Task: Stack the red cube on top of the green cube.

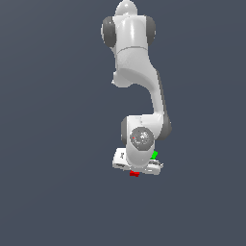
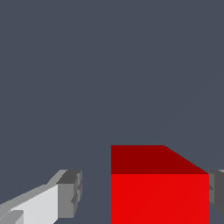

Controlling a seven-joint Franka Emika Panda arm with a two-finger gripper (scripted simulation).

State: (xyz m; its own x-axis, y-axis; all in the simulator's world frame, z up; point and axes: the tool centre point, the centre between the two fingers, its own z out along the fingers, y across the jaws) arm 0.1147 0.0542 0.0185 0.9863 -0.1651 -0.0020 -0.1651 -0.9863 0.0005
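Note:
In the wrist view the red cube [image 2: 159, 192] fills the space between my fingers. One fingertip [image 2: 70, 194] stands apart from it with a clear gap; the other [image 2: 217, 188] sits right at the cube's side. My gripper [image 2: 143, 192] is open around the cube. In the exterior view the gripper [image 1: 136, 169] hangs low under the white hand, and the red cube [image 1: 134, 173] peeks out just below it. The green cube [image 1: 154, 155] shows as a small patch beside the wrist, partly hidden by it, a short way from the red cube. It does not appear in the wrist view.
The white arm [image 1: 137, 72] reaches down through the middle of the exterior view and covers much of the area around the cubes. The plain dark grey floor [image 1: 57, 182] surrounds everything.

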